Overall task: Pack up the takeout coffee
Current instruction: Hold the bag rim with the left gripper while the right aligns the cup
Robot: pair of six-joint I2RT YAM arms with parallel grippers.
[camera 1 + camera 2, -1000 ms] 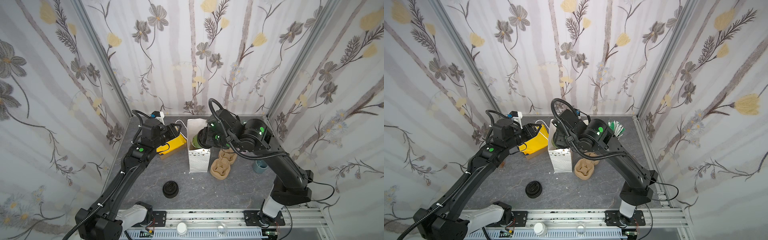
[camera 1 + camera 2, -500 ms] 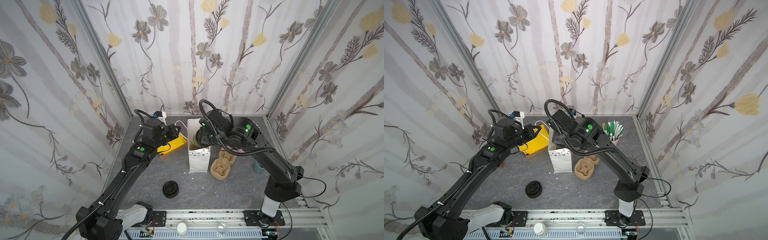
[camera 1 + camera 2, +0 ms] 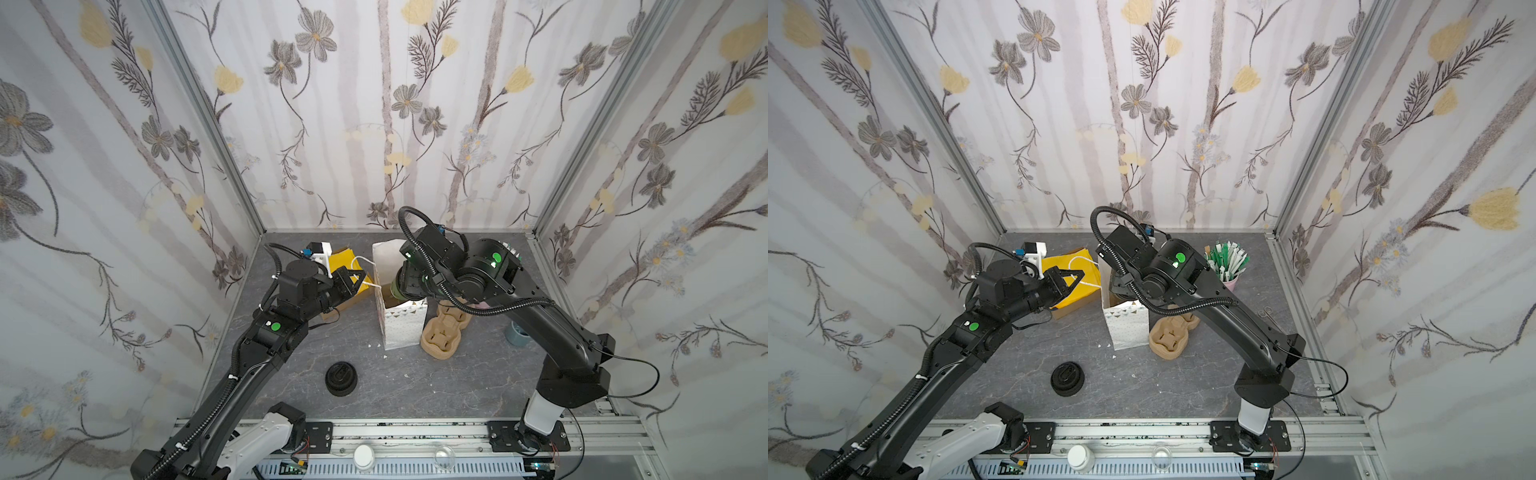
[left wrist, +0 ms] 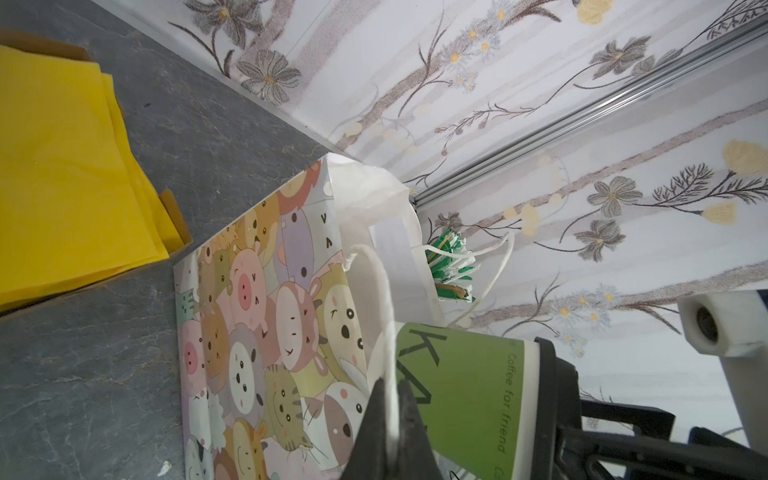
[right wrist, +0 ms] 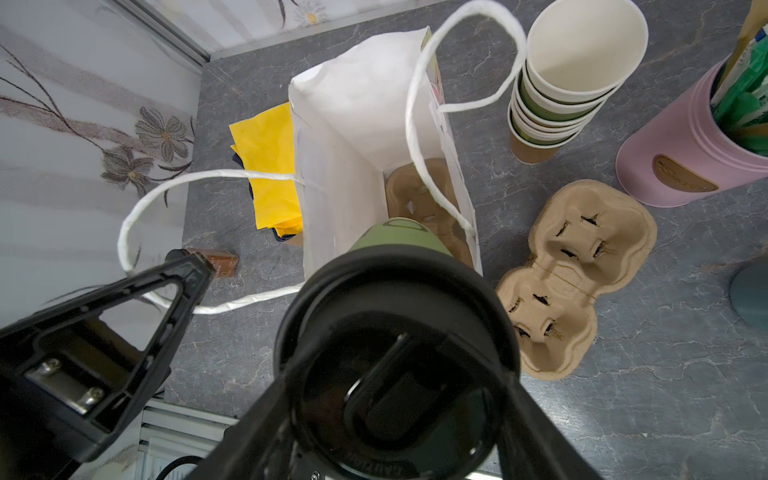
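Note:
The takeout coffee (image 4: 465, 386), green-bodied with a black sip lid (image 5: 395, 353), hangs tilted at the open mouth of the white cartoon-printed paper bag (image 3: 401, 328) (image 4: 266, 332). My right gripper (image 5: 397, 374) (image 3: 405, 286) is shut on the cup, its fingers flanking the lid. The cup's base points down into the bag, where a brown carrier (image 5: 415, 195) lies. My left gripper (image 4: 390, 380) (image 3: 365, 277) is shut on the bag's white cord handle (image 4: 384, 299), which it holds out to the left of the bag.
A pulp cup carrier (image 3: 442, 336) lies right of the bag. Behind it stand stacked lidless cups (image 5: 569, 83) and a pink pot of stirrers (image 3: 1227, 266). Yellow napkins (image 3: 345, 266) sit left of the bag, black lids (image 3: 341, 378) in front, a grey cup (image 3: 515, 334) far right.
My left gripper has closed on the bag's handle. The right arm has swung its elbow and brought the cup slightly lower at the bag's mouth.

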